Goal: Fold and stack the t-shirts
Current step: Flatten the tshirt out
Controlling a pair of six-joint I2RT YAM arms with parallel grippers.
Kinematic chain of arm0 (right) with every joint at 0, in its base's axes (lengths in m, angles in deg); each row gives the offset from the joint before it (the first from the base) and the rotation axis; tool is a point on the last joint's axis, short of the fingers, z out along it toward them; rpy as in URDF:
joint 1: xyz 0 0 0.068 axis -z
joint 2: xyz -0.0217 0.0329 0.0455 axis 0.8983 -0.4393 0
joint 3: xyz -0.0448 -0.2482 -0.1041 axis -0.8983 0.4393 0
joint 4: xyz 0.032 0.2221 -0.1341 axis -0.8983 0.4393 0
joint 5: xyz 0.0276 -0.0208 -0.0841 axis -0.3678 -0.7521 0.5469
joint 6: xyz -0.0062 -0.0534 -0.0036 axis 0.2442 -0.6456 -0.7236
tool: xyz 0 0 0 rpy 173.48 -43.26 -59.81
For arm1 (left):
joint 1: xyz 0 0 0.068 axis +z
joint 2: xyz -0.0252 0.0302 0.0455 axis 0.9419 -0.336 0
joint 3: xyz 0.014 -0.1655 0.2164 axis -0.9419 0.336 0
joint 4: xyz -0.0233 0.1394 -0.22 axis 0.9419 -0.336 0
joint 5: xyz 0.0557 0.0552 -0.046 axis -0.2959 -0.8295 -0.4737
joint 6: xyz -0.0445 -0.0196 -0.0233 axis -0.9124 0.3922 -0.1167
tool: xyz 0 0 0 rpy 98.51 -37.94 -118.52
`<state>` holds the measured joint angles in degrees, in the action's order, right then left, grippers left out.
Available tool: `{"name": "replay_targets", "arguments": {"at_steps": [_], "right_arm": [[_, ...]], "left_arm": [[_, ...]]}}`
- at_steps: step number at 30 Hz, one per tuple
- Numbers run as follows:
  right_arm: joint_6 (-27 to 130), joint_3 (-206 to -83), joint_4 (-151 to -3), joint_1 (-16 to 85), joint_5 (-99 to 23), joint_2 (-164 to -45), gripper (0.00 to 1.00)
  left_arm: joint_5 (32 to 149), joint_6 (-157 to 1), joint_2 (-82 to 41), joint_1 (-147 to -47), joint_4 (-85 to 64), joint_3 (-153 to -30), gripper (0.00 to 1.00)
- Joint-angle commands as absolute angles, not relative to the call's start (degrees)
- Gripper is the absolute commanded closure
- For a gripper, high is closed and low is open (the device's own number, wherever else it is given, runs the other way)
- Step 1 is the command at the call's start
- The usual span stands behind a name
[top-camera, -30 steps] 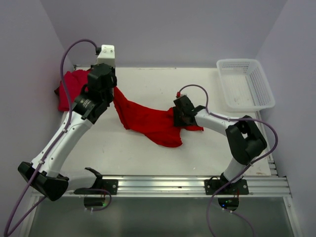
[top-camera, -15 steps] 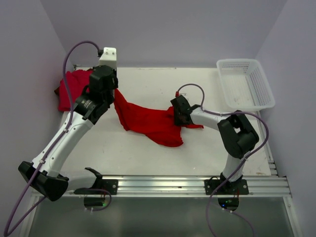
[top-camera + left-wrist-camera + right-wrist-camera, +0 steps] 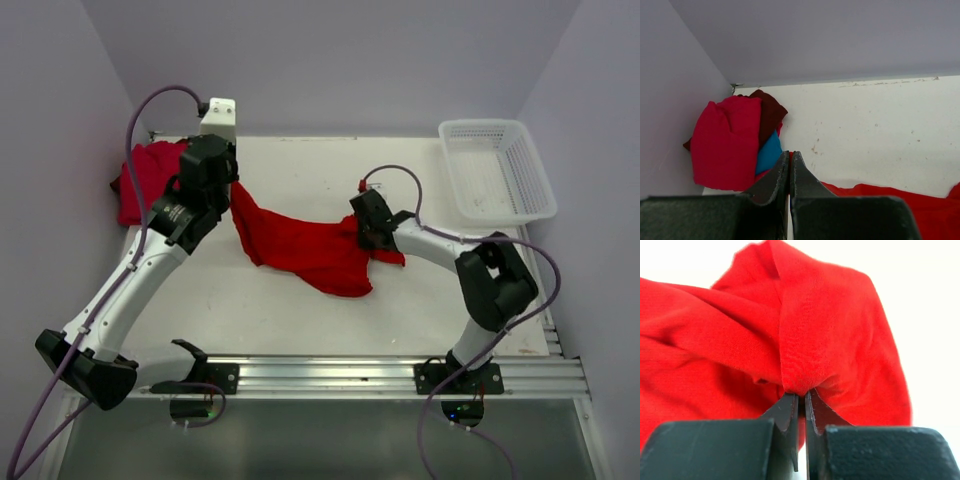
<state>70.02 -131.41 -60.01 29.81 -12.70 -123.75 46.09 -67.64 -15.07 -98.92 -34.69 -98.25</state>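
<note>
Both end effectors pinch the red t-shirt (image 3: 305,250), stretching it out for a fold
Top: left end effector (image 3: 231,186) lifts one corner, right end effector (image 3: 362,236) nips the opposite edge, so the cloth spans mid worktop (image 3: 300,310); folded stack (image 3: 145,180) sits far-left, basket (image 3: 495,170) far-right. Left wrist: jaws closed on a red sliver, stack (image 3: 725,142) just beyond. Right wrist: jaws clamped on a bunched fold (image 3: 830,330), probably a thick, slip-prone bite
</note>
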Motion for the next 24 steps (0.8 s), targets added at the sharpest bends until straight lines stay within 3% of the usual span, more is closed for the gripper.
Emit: {"name": "replay_targets", "arguments": {"at_steps": [1, 15, 19, 21, 24], "right_arm": [[68.4, -131.9, -56.3, 29.3, -9.2, -113.7, 1.00], [63.6, -140.0, -41.9, 29.4, -4.7, -100.9, 0.92], [63.4, -141.6, -39.6, 29.4, -6.7, -100.3, 0.79], [63.5, -140.9, -40.3, 29.3, -6.6, -99.8, 0.68], [63.7, -140.4, -40.2, 29.4, -6.6, -100.3, 0.70]], "left_arm": [[46.6, -68.8, -14.0, -98.8, -33.0, -98.0, 1.00], [46.3, -68.8, -14.5, -99.0, -32.9, -98.1, 1.00], [46.4, -68.8, -14.5, -99.0, -32.9, -98.0, 1.00], [46.6, -68.8, -14.7, -99.0, -32.9, -98.0, 1.00], [46.6, -68.8, -14.6, -99.1, -32.9, -97.8, 1.00]]}}
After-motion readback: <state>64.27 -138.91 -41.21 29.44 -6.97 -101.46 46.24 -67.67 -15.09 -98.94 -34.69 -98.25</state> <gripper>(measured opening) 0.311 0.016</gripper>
